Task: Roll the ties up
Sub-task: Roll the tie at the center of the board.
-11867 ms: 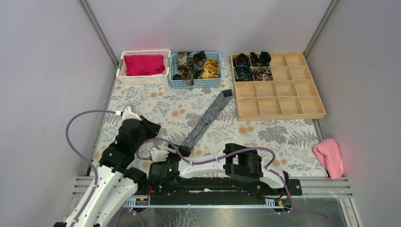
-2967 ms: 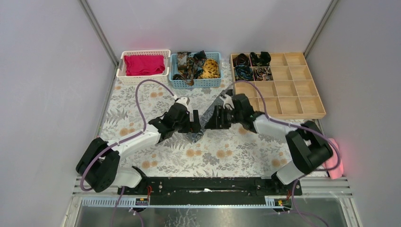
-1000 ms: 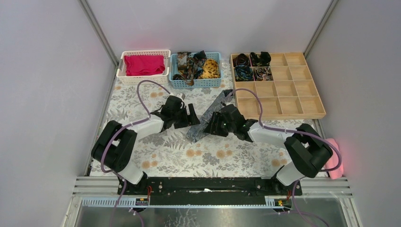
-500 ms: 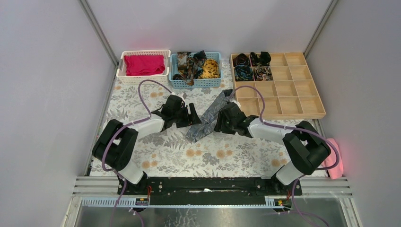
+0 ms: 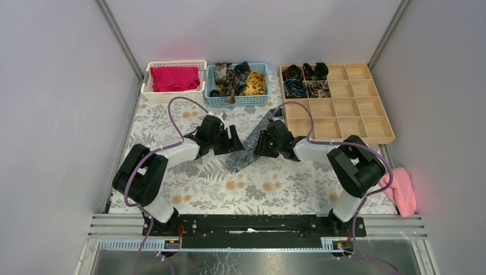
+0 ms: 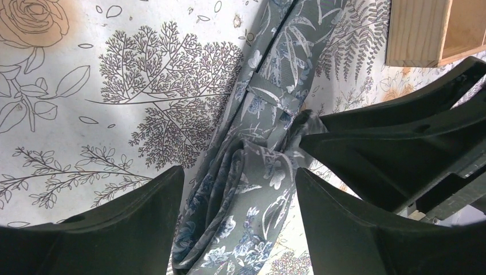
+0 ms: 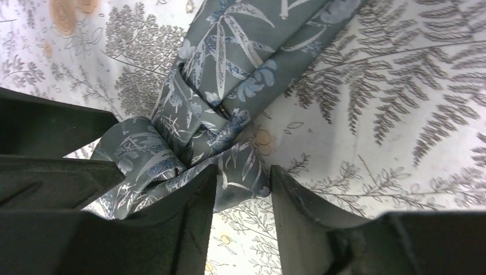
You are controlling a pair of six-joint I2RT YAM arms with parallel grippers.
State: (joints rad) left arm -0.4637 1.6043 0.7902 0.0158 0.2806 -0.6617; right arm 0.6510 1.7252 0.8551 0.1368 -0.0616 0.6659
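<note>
We saw the right claw closing on a bunched fold of the grey tie, the fabric filling the narrow gap between its fingertips in the lower middle of the right wrist view. The left claw stood released, its two fingers spread wide to either side of the same tie, which ran up between them toward the top of the left wrist view. We could not tell whether those fingers touched the cloth. In the top view the two claws faced each other at the centre of the frame, tips close together.

From there the tie lay slantwise on the floral table cover, its lower end below the claws and its upper end just beside the left edge of the wooden tray. Four rolled ties sat in the tray's upper left compartments, one in each. Loose ties filled the blue basket at the top centre. To its left a white basket held a magenta cloth. A pink cloth lay at the right edge.
</note>
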